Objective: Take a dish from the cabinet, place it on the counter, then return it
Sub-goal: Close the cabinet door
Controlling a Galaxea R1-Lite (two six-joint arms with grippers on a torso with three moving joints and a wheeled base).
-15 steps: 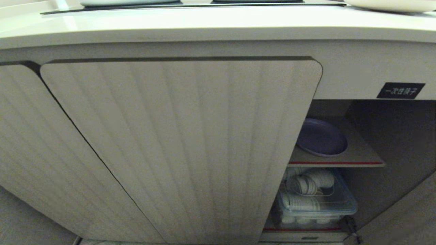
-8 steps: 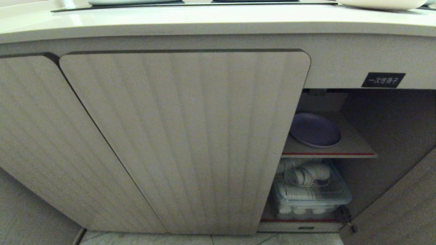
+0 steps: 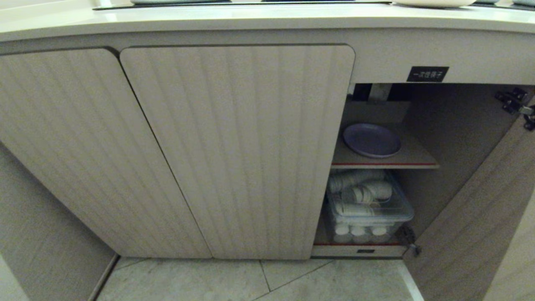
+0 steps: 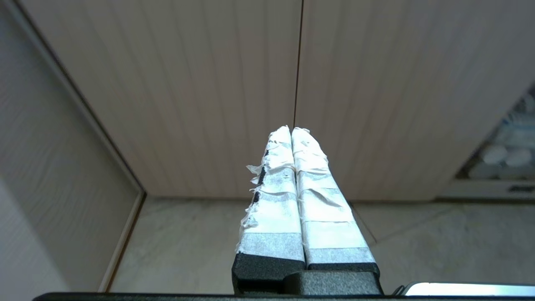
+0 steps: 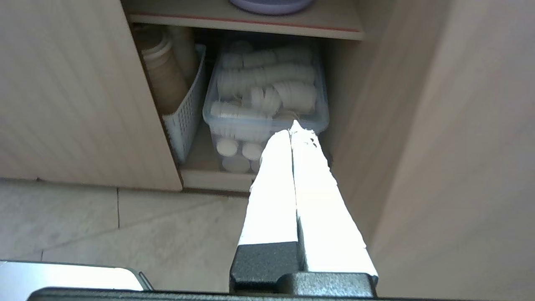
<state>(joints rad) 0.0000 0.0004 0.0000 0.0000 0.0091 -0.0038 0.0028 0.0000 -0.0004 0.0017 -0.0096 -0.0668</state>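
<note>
A: Where is the dish (image 3: 371, 140) seen?

B: It is seen on the inner shelf (image 3: 411, 158) of the cabinet (image 3: 234, 146), lying flat, toward the shelf's left half; its near rim is also caught in the right wrist view; nothing is touching it.

A: The cabinet's doors?

B: The two ribbed doors left of the dish are shut; the right door (image 3: 468, 225) is swung open, with its hinge (image 3: 516, 104) shown above and to the right of the dish; a black label (image 3: 427, 74) is fixed on the panel just above the dish's compartment.

A: What is noted below the dish?

B: A clear bin (image 3: 370, 209) filled with stacked white cups (image 3: 361, 194) is set on the cabinet floor, directly below the dish's shelf; a white slotted basket (image 5: 184, 117) with beige cups is seen just beside the bin, behind the shut door's edge.

A: The tabletop?

B: The tabletop (image 3: 250, 19) is seen above the dish, over the cabinet; only its front edge is shown, with dark glass and a pale rim at the very top.

A: Left tool?

B: The left tool (image 4: 291, 130) is pressed fully together, nothing held; it is aimed at the seam of the shut doors, well left of the dish, clear of them.

A: Right tool?

B: The right tool (image 5: 292, 127) is likewise pinched closed and empty; it is pointed at the bin below the dish, outside the cabinet, above the tiled floor (image 3: 259, 280).
</note>
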